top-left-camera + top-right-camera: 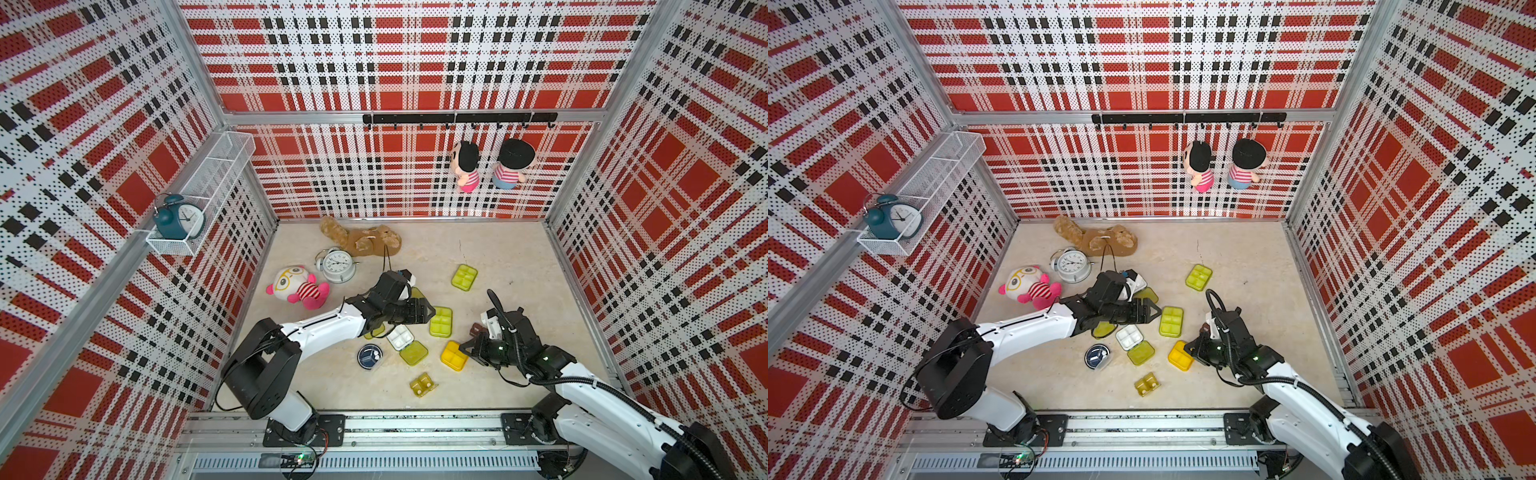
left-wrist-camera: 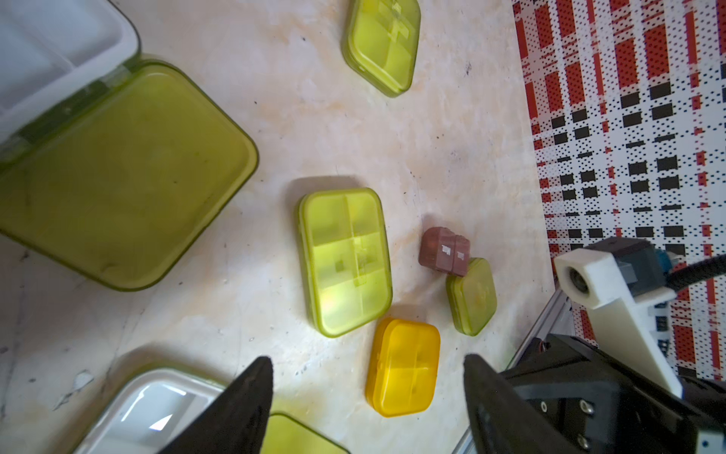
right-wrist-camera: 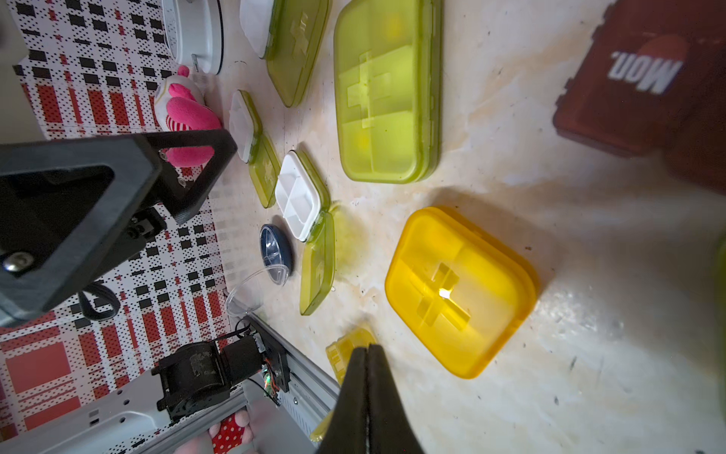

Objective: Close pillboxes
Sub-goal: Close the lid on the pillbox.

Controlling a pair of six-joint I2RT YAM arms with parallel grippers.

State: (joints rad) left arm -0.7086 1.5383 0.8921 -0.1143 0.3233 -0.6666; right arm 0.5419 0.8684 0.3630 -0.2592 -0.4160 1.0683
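Marbled tabletop [image 1: 519,257] carries scattered pillboxes [image 1: 441,321], plush toys [image 1: 297,286] and alarm clock [image 1: 338,266].

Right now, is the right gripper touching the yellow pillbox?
Apart. The right wrist view shows the shut right gripper beside the yellow pillbox, with a strip of bare table between them.

The plush animal [image 1: 361,241] lies at the back of your table [image 1: 519,257], the alarm clock [image 1: 338,266] just before it, the plush doll [image 1: 297,286] to the clock's left. Right of them, well apart, lies the far pillbox [image 1: 464,277]. Nearer you, the middle pillbox [image 1: 441,322] sits behind the open pillbox [image 1: 400,337]; the round pillbox [image 1: 370,357] lies left of that open one, the closed pillbox [image 1: 454,355] right of it. The small open pillbox [image 1: 423,384] lies nearest your front edge.
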